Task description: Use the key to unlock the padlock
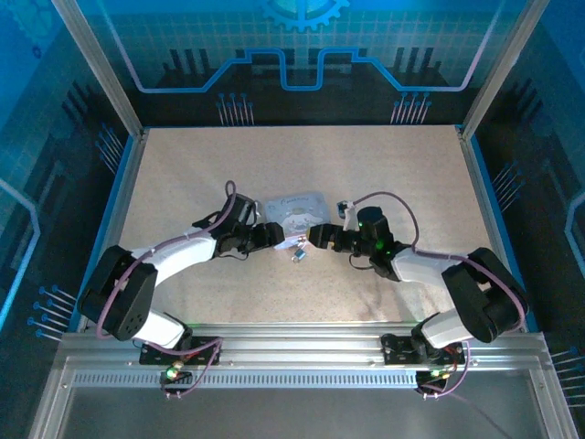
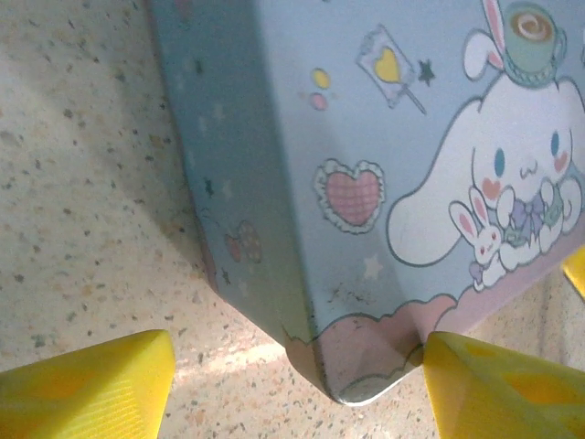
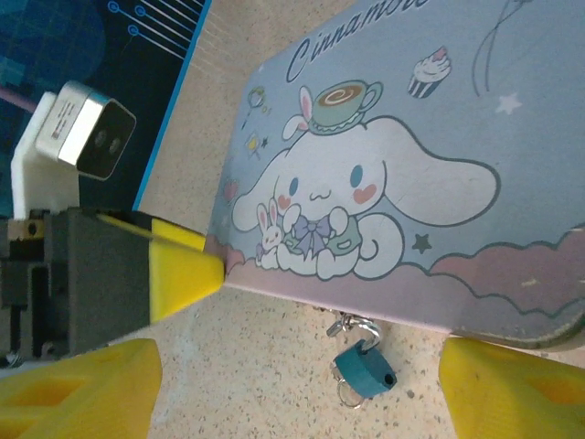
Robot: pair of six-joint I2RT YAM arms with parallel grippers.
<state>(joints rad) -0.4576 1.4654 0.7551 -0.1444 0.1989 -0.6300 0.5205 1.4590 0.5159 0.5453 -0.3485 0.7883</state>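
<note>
Your left gripper (image 2: pixel 294 395) stands wide, its 2 yellow fingers straddling a corner of the tin (image 2: pixel 366 183) without closing on it. The right gripper (image 3: pixel 292 398) is wide too, holding nothing, and points at the padlock (image 3: pixel 364 370). The padlock lies near the middle of the table (image 1: pixel 183 174), just off the tin's near edge. It looks hooked to the clasp there, with a small ring beside it. No key can be made out, so find it before you commit either arm.

To do this step well, I judge you should steady the tin with the left gripper so the lock cannot slide, then bring the right one in low and square to the lock's body. The lock is tiny and seems loose on its shackle, so a sideways nudge would likely swing it away. The 2 grippers are close together over the same spot, so leave room between them.

The tin is the 1 container here. Its lid is shut and its contents are hidden.
</note>
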